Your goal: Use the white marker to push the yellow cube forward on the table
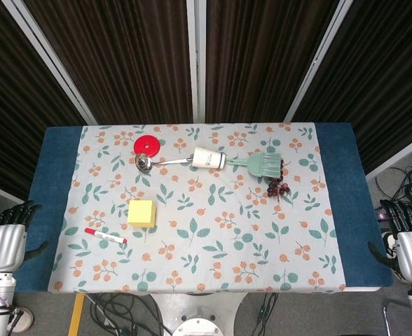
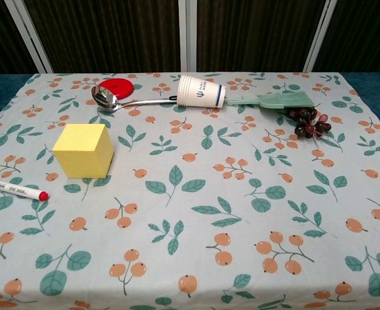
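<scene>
Lying flat on the patterned cloth of the table, the white marker is waiting near the front-left, red cap pointing left, just in front of and slightly left of the yellow cube, apart from it. Both arms are hanging off the table's edges: the left robot hand is holding nothing, fingers apart and loosely curled, and the right robot hand is likewise resting empty with fingers spread. Nothing of the task appears begun. The thin marker is lying low on soft cloth, so a pinch is likely risking a slip or bunching the fabric. Pushing the cube off-centre is risking a spin rather than a straight slide, and beyond it the ladle, red disc and tipped paper cup are sitting in the path.
</scene>
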`<state>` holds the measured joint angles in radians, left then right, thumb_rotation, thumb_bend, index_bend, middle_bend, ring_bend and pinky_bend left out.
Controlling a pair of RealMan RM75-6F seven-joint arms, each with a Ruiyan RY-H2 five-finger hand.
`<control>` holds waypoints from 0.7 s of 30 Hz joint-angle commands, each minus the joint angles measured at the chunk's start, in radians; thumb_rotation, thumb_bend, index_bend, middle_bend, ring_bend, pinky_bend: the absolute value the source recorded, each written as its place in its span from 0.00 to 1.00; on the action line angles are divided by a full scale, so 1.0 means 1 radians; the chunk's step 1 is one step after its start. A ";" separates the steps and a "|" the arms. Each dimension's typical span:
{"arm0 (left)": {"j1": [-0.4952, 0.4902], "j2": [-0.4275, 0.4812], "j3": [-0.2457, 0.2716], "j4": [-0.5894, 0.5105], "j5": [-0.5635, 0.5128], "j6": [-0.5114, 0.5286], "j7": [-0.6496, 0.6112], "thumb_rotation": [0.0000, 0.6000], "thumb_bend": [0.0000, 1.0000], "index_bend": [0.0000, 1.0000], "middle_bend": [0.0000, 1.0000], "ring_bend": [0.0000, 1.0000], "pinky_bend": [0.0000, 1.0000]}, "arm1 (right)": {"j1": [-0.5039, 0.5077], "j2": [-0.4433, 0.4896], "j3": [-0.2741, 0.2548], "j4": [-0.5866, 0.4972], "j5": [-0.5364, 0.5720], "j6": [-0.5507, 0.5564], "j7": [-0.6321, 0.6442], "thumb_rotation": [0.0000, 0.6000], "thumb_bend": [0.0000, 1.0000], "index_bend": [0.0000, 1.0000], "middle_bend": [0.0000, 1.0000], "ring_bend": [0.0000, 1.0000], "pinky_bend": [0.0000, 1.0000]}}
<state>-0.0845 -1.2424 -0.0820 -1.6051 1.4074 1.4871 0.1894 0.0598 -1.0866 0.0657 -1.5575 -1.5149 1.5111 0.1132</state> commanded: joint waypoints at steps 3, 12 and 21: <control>0.000 0.002 0.002 -0.004 -0.007 -0.006 -0.006 1.00 0.20 0.27 0.27 0.19 0.20 | -0.001 0.000 0.001 0.001 -0.002 0.003 0.002 1.00 0.18 0.00 0.09 0.00 0.00; -0.027 0.016 0.004 -0.004 0.002 -0.051 -0.016 1.00 0.19 0.27 0.28 0.19 0.20 | -0.005 0.007 0.007 0.003 -0.012 0.023 0.006 1.00 0.18 0.00 0.09 0.00 0.00; -0.145 -0.012 -0.006 0.069 0.036 -0.202 -0.061 1.00 0.21 0.35 0.38 0.20 0.20 | 0.007 0.015 0.015 0.001 -0.021 0.020 -0.002 1.00 0.18 0.00 0.09 0.00 0.00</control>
<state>-0.2022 -1.2406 -0.0867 -1.5601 1.4319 1.3153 0.1433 0.0668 -1.0719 0.0802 -1.5557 -1.5357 1.5316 0.1114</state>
